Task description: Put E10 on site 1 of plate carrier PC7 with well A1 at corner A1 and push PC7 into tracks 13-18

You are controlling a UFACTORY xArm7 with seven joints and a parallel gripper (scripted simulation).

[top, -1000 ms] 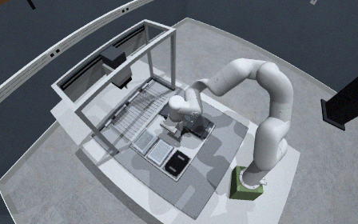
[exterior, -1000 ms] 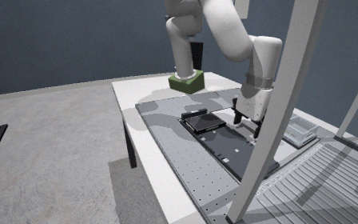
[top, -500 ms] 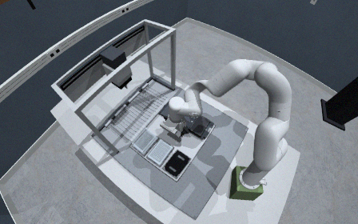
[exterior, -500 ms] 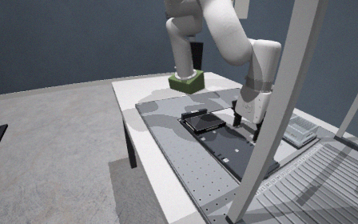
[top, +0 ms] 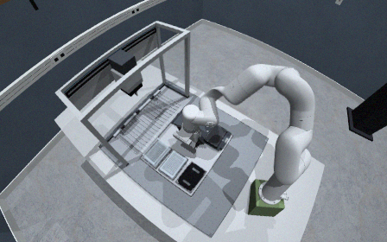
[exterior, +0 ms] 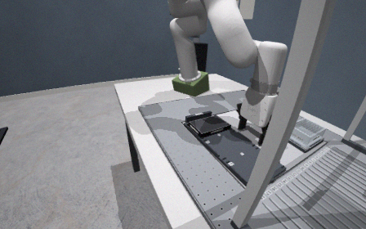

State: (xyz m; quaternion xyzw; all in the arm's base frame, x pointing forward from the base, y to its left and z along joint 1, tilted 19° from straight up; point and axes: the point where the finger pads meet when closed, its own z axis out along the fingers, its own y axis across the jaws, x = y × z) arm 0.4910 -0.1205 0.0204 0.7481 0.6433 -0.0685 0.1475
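Note:
The dark plate carrier PC7 (exterior: 238, 149) lies on the apron in front of the rails, with its handle (exterior: 198, 116) toward the arm's base. A dark plate, E10 (exterior: 210, 124), sits on site 1 next to the handle; I cannot tell its A1 corner. The other two sites look bare. My gripper (exterior: 252, 130) is open and empty, low at the carrier's long edge beside the middle site. In the overhead view the wrist (top: 193, 118) hides the fingers. Nest S1 (top: 191, 176) looks dark and empty. E01 (top: 173, 164) and E07 (top: 156, 153) sit in their nests.
The loading rails (exterior: 328, 188) lie beyond the carrier, with track numbers along the apron edge (exterior: 303, 172). The instrument's frame posts (exterior: 283, 110) stand close by, and one hides part of the carrier. A pale plate in its nest (exterior: 307, 132) lies just beyond the gripper.

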